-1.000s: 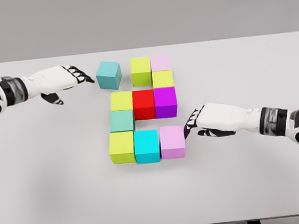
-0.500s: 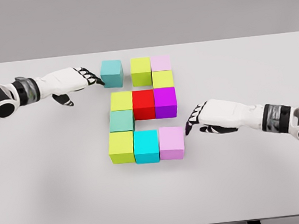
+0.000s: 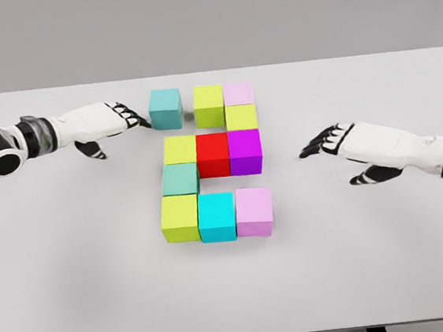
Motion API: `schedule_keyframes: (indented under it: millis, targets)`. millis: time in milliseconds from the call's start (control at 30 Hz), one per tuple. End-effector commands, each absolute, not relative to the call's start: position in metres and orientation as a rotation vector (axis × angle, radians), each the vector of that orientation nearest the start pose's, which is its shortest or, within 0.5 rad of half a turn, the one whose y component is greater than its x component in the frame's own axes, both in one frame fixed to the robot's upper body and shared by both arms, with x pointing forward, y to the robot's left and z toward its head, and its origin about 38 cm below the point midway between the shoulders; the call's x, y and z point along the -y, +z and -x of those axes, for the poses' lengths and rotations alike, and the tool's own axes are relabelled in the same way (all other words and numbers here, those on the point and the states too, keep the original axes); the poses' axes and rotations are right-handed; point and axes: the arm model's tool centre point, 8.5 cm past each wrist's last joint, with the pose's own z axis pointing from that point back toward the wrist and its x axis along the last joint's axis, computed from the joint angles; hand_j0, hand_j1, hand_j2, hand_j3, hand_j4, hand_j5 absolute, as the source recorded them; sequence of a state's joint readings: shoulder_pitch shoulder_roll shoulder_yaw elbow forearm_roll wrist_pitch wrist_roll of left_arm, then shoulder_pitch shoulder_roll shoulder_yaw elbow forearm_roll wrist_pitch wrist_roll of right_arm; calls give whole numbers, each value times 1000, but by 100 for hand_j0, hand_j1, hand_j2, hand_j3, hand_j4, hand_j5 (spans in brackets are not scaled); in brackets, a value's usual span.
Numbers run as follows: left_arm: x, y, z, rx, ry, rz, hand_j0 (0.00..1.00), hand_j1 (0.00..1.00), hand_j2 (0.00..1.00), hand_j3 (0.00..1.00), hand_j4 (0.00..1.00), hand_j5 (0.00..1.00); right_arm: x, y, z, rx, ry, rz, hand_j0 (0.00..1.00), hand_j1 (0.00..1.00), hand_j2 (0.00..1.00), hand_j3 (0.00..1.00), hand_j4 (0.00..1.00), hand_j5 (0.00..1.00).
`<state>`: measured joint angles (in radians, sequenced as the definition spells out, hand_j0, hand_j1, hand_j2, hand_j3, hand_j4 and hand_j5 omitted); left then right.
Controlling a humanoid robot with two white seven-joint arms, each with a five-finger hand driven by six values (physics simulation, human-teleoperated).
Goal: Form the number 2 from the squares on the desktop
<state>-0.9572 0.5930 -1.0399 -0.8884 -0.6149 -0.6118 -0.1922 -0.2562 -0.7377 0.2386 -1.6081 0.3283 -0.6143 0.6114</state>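
Coloured cubes lie on the white table [image 3: 72,253] in the shape of a 2. The top row holds a teal cube [image 3: 166,108], a lime cube [image 3: 209,105] and a pale pink cube [image 3: 238,94], with a small gap after the teal one. Under the pink one sits a lime cube [image 3: 241,117]. The middle row is lime [image 3: 180,149], red [image 3: 213,153], purple [image 3: 245,150]. A teal-green cube [image 3: 180,179] links to the bottom row of lime [image 3: 180,217], cyan [image 3: 216,216] and pink [image 3: 254,211]. My left hand [image 3: 125,117] is open, fingertips at the teal cube's left face. My right hand [image 3: 330,139] hovers open, right of the purple cube.
The table's far edge runs just behind the top row. Bare table surface lies on both sides of the cubes and in front of them.
The teal cube has been nudged right and squared up toward the lime cube by my left hand. My right hand has pulled back right and up, away from the pink bottom cube.
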Motion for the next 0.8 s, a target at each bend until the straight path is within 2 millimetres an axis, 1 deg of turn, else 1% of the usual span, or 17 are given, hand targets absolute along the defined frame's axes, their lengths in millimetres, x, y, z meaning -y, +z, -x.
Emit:
schedule_keyframes:
  millis: [0,67,100,133,200,267,300,367,400,467,500,600,667,733,767]
  targets:
    - [-290,153,-519,1240,-2120,-553,96,96,96,96,96,96,328,206,-378,1607,1810,278,100,100,100,100,100,100]
    - [-292,155,-520,1237,-2115,-560,96,96,96,96,96,96,334,212,-378,1631,1772,288,100,100,100,100,100,100]
    - [-294,156,-522,1233,-2111,-567,96,96,96,96,96,96,335,211,-377,1630,1767,287,100,100,100,100,100,100]
    - [-301,161,-526,1220,-2098,-587,96,96,96,96,96,96,340,214,-377,1641,1747,300,100,100,100,100,100,100]
    - [-306,165,-530,1208,-2086,-605,97,97,97,97,97,97,341,215,-377,1646,1737,305,100,100,100,100,100,100]
    - [-306,168,-533,1209,-2082,-611,97,97,97,97,97,97,342,216,-379,1649,1730,310,100,100,100,100,100,100]
    - [-307,169,-533,1209,-2082,-615,97,97,97,97,97,97,347,220,-380,1654,1720,331,100,100,100,100,100,100]
    - [-306,167,-537,1201,-2066,-614,99,99,99,99,99,99,349,224,-379,1664,1713,347,100,100,100,100,100,100]
    - [-303,165,-541,1197,-2057,-610,99,99,99,99,99,99,349,225,-379,1666,1711,348,100,100,100,100,100,100]
    - [-300,165,-542,1196,-2055,-608,99,99,99,99,99,99,349,223,-379,1661,1710,347,100,100,100,100,100,100]
    - [-296,165,-544,1201,-2053,-606,99,99,99,99,99,99,348,225,-378,1667,1714,349,100,100,100,100,100,100]
    - [-295,163,-548,1190,-2042,-605,99,99,99,99,99,99,351,222,-379,1658,1703,345,100,100,100,100,100,100]
    - [-294,163,-548,1193,-2042,-605,99,99,99,99,99,99,349,213,-375,1642,1707,321,100,100,100,100,100,100]
    - [-295,162,-548,1185,-2039,-603,99,99,99,99,99,99,349,209,-374,1636,1705,312,100,100,100,100,100,100]
    - [-290,161,-549,1191,-2040,-597,99,99,99,99,99,99,349,209,-374,1634,1706,312,100,100,100,100,100,100]
